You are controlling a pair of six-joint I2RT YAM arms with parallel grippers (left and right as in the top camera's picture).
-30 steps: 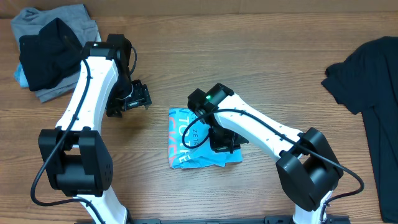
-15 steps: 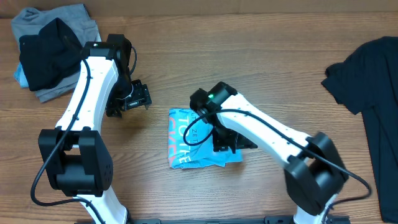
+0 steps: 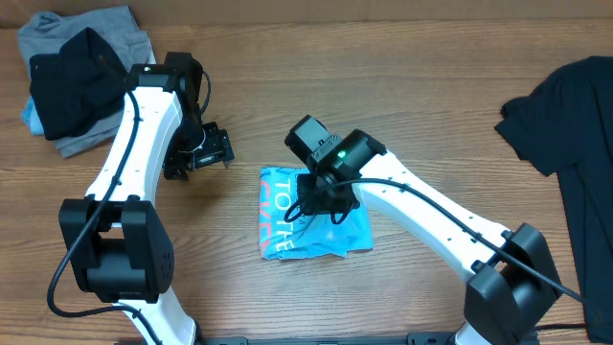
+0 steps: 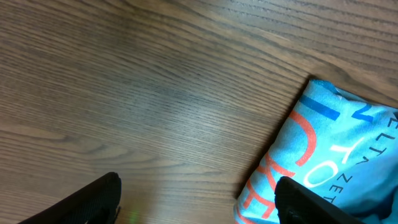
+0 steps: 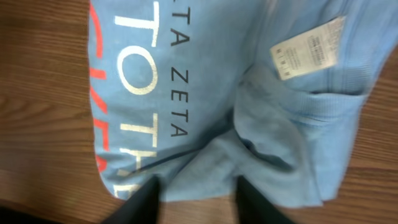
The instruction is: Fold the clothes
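Note:
The light blue T-shirt point(image 3: 311, 228) lies folded into a small packet at the table's middle, with red and white lettering along its left side. In the right wrist view the light blue T-shirt point(image 5: 205, 81) fills the frame, its white tag point(image 5: 308, 46) showing. My right gripper point(image 3: 321, 201) hovers over the packet. Its jaws point(image 5: 196, 205) are open, and nothing lies between the fingers point(image 5: 146, 202). My left gripper point(image 3: 206, 149) is open and empty over bare wood, left of the packet. In the left wrist view the packet's corner point(image 4: 336, 155) sits by the left gripper's point(image 4: 199, 208) right finger.
A black T-shirt point(image 3: 67, 81) lies on a grey one point(image 3: 91, 29) at the far left corner. Another black T-shirt point(image 3: 575, 125) is spread at the right edge. The wooden table point(image 3: 431, 96) shows between them.
My right arm has swung back and up over the blue packet, and its wrist has turned. The packet lies as before. The left arm has not moved.

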